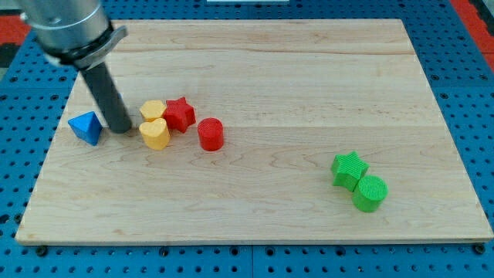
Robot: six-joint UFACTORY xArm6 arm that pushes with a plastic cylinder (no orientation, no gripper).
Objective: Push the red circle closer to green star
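Observation:
The red circle (210, 133) stands left of the board's middle. The green star (348, 169) lies far off at the view's lower right, touching a green circle (370, 193). My tip (121, 130) rests on the board at the view's left, between a blue block (86, 127) and a yellow heart (155, 134). The tip is well to the left of the red circle, with the yellow blocks in between.
A yellow hexagon-like block (153, 110) and a red star (180, 113) cluster with the yellow heart, just left of the red circle. The wooden board (309, 77) lies on a blue perforated table. The arm's grey body (69, 27) hangs over the view's top left.

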